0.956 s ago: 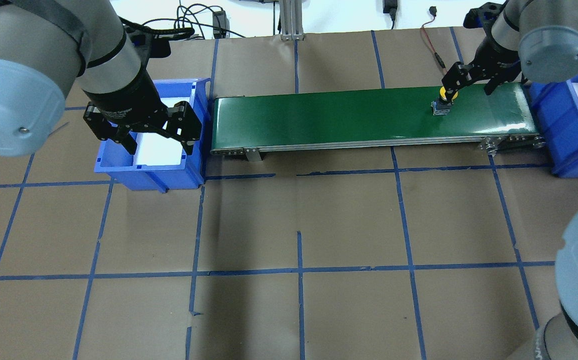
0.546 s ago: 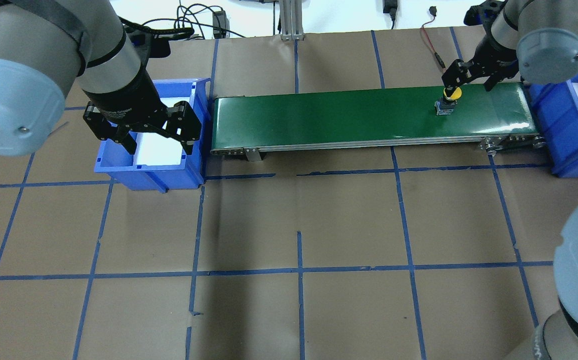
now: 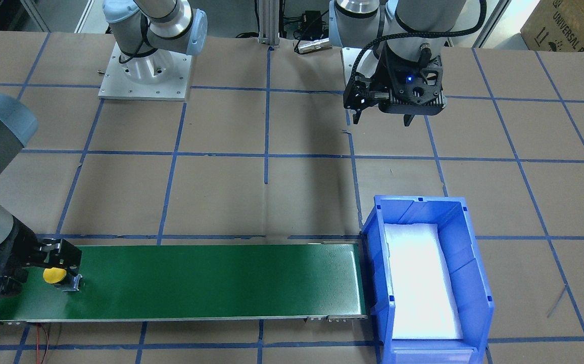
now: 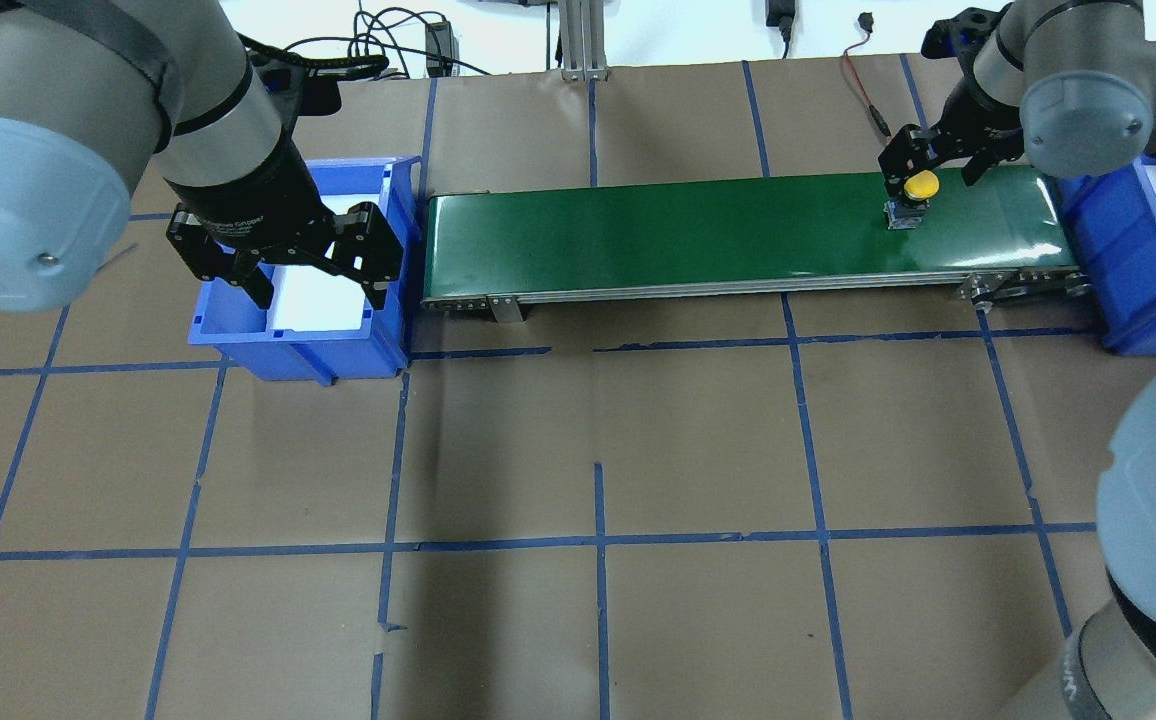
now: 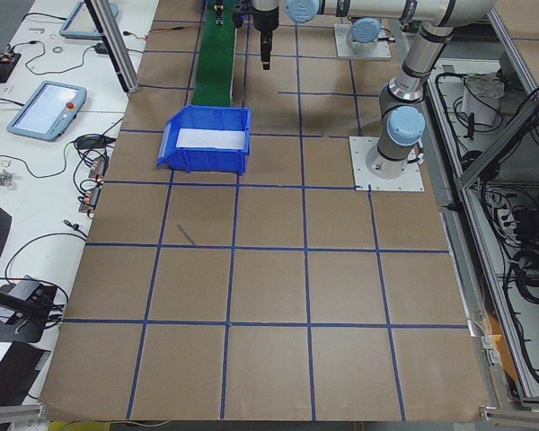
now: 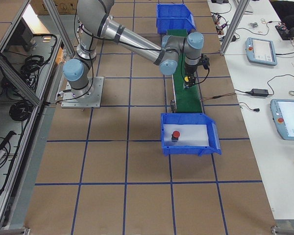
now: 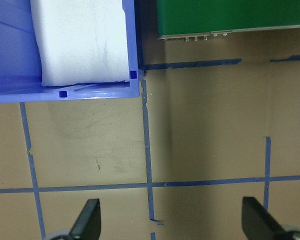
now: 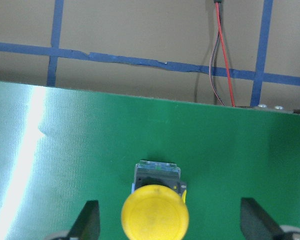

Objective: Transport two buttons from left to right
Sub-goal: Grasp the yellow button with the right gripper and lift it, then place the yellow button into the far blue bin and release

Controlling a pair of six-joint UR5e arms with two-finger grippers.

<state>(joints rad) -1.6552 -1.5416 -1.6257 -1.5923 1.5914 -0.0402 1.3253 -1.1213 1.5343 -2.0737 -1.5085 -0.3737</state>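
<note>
One broad table [image 4: 598, 440], papered brown and gridded in blue tape, carries everything you are watching. Along its far side runs the green conveyor belt [image 4: 688, 230], with a blue bin just beside each end: the left bin [image 4: 303, 345], lined with white foam, and the right bin [image 6: 188, 147], which the overhead view cuts off behind the right arm's elbow. A cardboard box [image 3: 567, 23] at the corner reads "UNIVERSAL", the rest cropped. The left gripper [image 4: 318, 290] hangs high by the left bin, fingers spread wide and holding nothing. Its white lettering ends in "Gripper", but the start is unreadable. The right gripper [image 4: 933, 172] is equally wide, with one finger on each side of the yellow button [image 8: 155, 216] and green belt showing in both gaps. That button stands cap up near the belt's right end. The red button [image 6: 176, 135] sits on foam in the right bin; you can see it, small, only from the right side.
</note>
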